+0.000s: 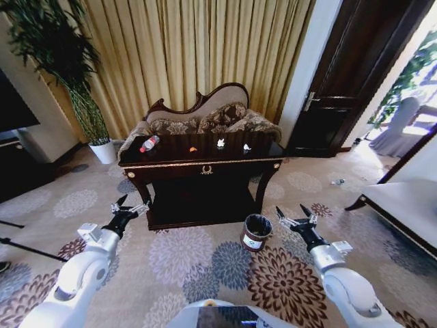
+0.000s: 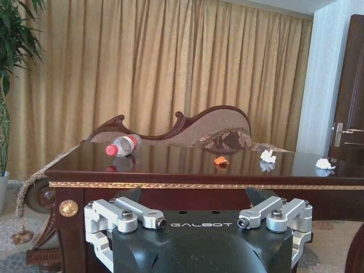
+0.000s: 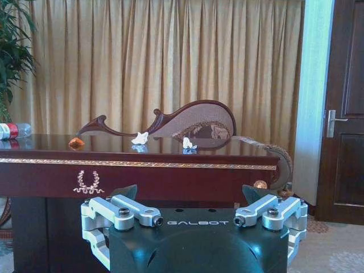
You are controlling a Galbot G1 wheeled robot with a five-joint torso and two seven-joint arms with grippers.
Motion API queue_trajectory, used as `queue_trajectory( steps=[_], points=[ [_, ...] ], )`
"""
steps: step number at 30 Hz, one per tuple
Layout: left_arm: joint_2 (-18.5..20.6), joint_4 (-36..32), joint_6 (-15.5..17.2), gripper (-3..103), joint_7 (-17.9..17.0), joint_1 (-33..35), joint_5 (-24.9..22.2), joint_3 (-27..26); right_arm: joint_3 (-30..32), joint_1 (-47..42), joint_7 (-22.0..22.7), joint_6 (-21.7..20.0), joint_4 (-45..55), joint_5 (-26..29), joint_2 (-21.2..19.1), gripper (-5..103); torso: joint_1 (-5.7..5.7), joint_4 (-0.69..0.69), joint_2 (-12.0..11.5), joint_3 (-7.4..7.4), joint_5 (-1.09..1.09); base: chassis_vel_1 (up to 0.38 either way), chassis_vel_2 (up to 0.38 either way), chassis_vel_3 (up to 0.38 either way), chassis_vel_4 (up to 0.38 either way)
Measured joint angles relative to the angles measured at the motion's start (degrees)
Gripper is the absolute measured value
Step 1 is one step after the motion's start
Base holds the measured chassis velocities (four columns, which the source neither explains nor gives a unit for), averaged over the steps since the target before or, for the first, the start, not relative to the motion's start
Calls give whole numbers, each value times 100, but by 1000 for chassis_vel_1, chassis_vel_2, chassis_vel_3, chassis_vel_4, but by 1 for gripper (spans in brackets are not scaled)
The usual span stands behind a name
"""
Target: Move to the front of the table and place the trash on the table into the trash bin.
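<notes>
**Trash on the far tabletop, both my claws empty and short of it**

Trash lies in a loose row on the long dark glossy wooden table (image 1: 205, 167) with gold edge trim: a small clear plastic bottle (image 1: 149, 143) with a red label and cap lying on its side toward the left end, a tiny orange scrap (image 1: 193, 148) near the middle, and two small white crumpled scraps (image 1: 220, 143) (image 1: 246, 147) further right. All four sit apart from one another and none is touched.

On the patterned carpet (image 1: 184, 260) in front of the table's right leg stands the small round dark brown trash bin (image 1: 256, 232) with a pale label band and black liner, upright.

My left gripper (image 1: 130, 208) is held level, a little above tabletop height, in front of the table's left side, jaws spread wide and holding nothing. My right gripper (image 1: 295, 217) is also held level, just beside the bin, equally wide and empty.

Risks, as I judge them: the bottle is round and on a slick top, so a glancing pinch could roll it off the back edge toward the carved-back floral sofa (image 1: 205, 119). The scraps are crumpled and light; my fingers may scrape the gloss or flick them away. Driving closer, my right arm or base could knock the bin over, since it stands so near.
</notes>
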Motion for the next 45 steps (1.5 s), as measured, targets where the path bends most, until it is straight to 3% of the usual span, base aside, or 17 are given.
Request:
queue_trajectory(
  steps=[33,37,45],
  points=[
    [-39,227,24,100,170,-116,-47,31,-88,43,23,-58,-65,-83,43,100,0,-1,-1,0,1,-128,127,125,-128],
    [-37,299,-180,100,165,-148,112,66,-122,114,70,-40,-96,4,37,100,0,0,-1,0,-1,-115,119,115,-106],
    [26,170,-160,100,165,-122,40,-15,-142,239,194,-57,-12,127,4,100,1,1,-1,0,0,-110,117,118,-112]
  ],
)
